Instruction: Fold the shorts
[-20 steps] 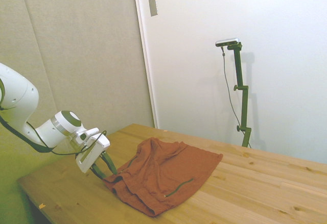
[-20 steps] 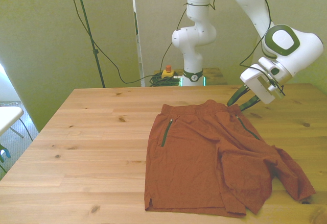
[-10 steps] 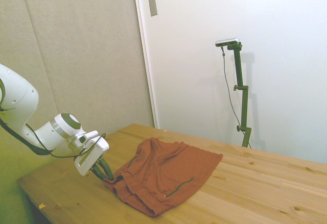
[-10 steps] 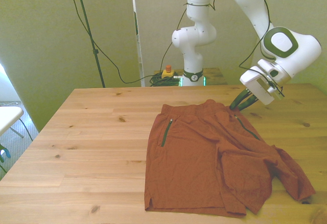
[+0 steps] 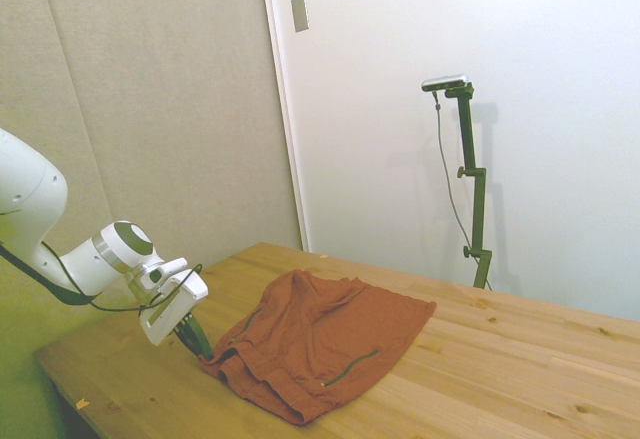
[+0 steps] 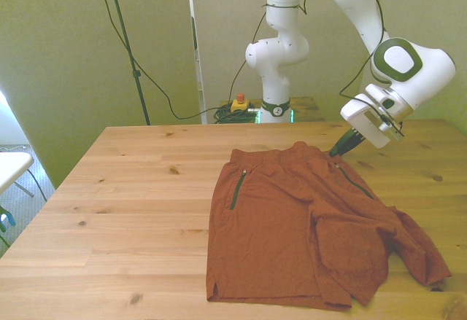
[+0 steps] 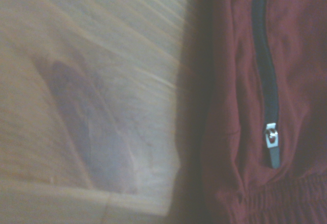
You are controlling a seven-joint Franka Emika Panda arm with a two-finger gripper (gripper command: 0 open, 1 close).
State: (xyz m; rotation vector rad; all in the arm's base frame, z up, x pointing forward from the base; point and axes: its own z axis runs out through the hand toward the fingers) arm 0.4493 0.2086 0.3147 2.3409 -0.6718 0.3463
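Note:
The rust-brown shorts (image 6: 292, 225) lie partly bunched on the wooden table (image 6: 131, 203), waistband toward the far edge, legs toward the near edge. A dark zipper line (image 6: 237, 189) runs down the side at the front view's left. In the side view the shorts (image 5: 320, 344) look rumpled near the arm. My gripper (image 6: 338, 149) is tilted down at the waistband corner on the front view's right, its fingers drawn together on the fabric edge (image 5: 197, 349). The wrist view shows the cloth (image 7: 230, 106) with a dark zipper (image 7: 265, 71) beside bare wood.
The leg on the front view's right reaches close to the table's near corner (image 6: 438, 280). Bare wood (image 6: 131, 189) spans the front view's left half. Behind the far edge sit a yellow and red button (image 6: 238, 102) and cables.
The fingers stood wide apart a second ago and have closed together. The gripper sank and shifted slightly onto the waistband corner. The shorts lie as before.

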